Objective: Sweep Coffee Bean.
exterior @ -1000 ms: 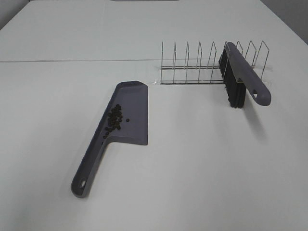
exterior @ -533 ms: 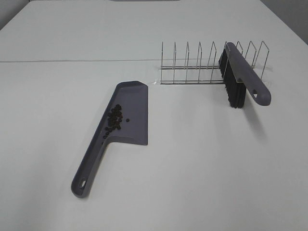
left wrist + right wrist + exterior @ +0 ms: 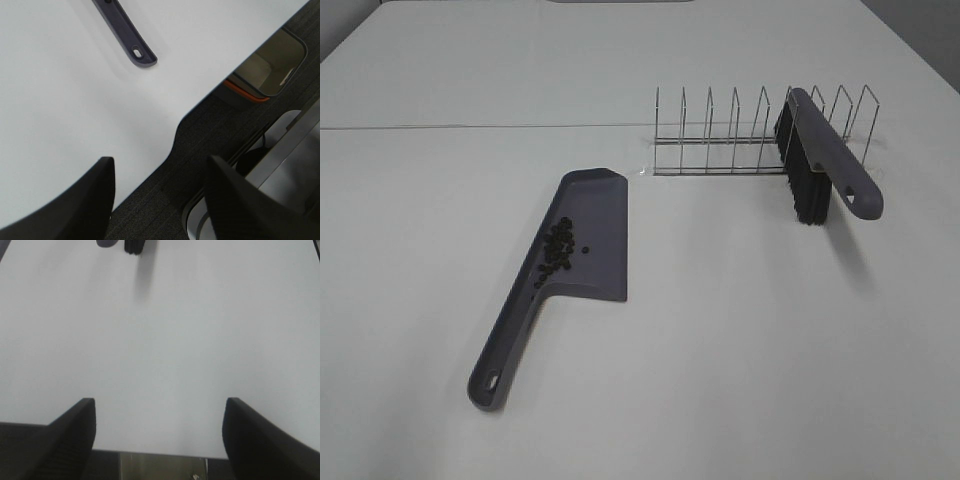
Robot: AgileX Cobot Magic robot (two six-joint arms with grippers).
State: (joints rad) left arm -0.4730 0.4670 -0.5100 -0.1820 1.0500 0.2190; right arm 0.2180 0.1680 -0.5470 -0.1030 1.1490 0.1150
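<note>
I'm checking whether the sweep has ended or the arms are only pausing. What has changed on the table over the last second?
Nothing visibly changed. The coffee beans lie in the dustpan, the brush leans in the wire rack, and both grippers, left and right, hang open and empty by the table edge.
</note>
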